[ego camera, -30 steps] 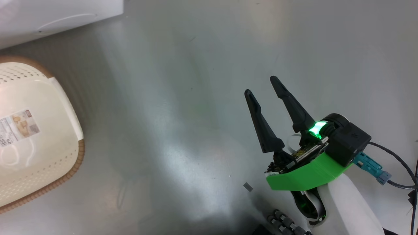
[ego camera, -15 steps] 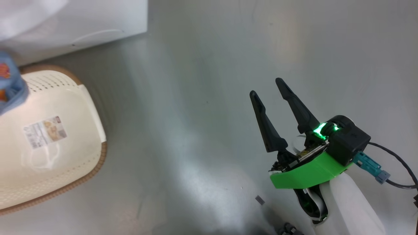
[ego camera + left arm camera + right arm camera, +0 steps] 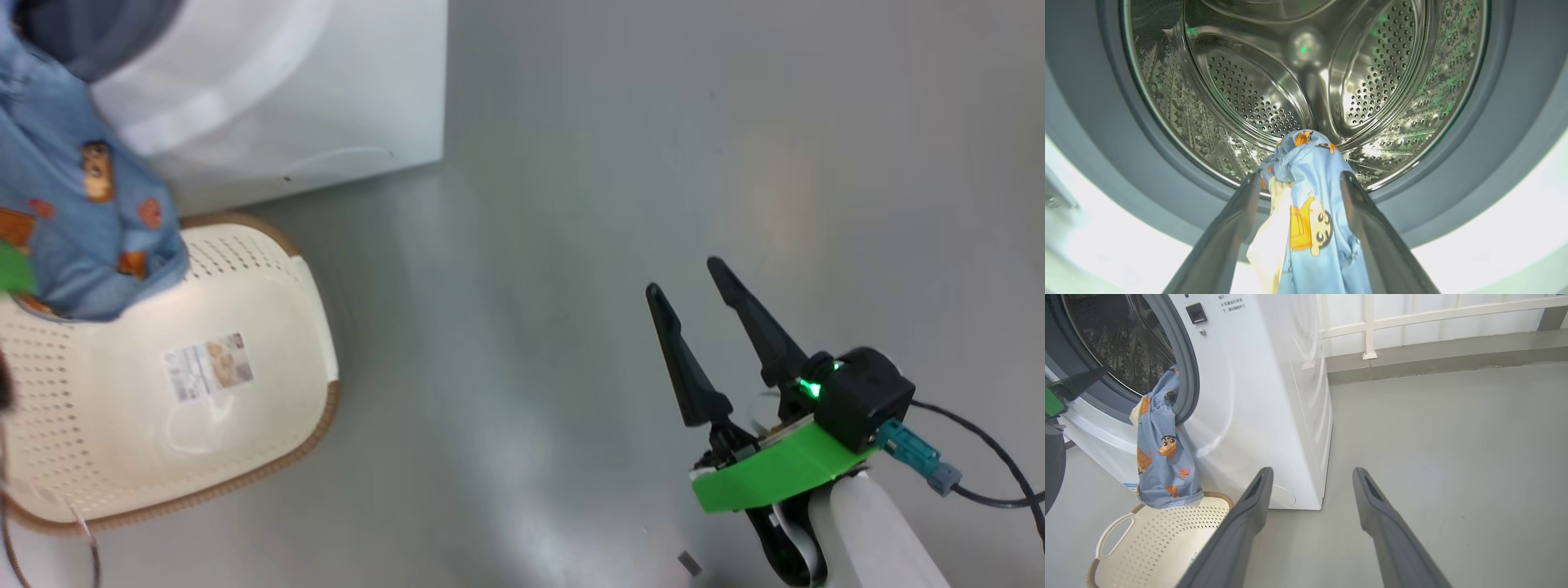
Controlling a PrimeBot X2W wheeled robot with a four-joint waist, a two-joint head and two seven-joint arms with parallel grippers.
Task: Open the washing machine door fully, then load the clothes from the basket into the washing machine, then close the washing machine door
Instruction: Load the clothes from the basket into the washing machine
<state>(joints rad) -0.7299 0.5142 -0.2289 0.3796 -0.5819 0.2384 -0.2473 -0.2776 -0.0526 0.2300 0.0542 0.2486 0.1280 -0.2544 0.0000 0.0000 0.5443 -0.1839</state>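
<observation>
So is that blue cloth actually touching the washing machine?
Touching. The right wrist view shows the clothes draped over the grey opening rim of the washing machine and hanging down its white front.

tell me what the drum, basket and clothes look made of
Drum: likely polished steel, mirror-bright, punched with holes. Basket: cream plastic, it seems, moulded perforations, brown woven-look rim. Clothes: soft printed fabric, possibly cotton; hangs in folds.
</observation>
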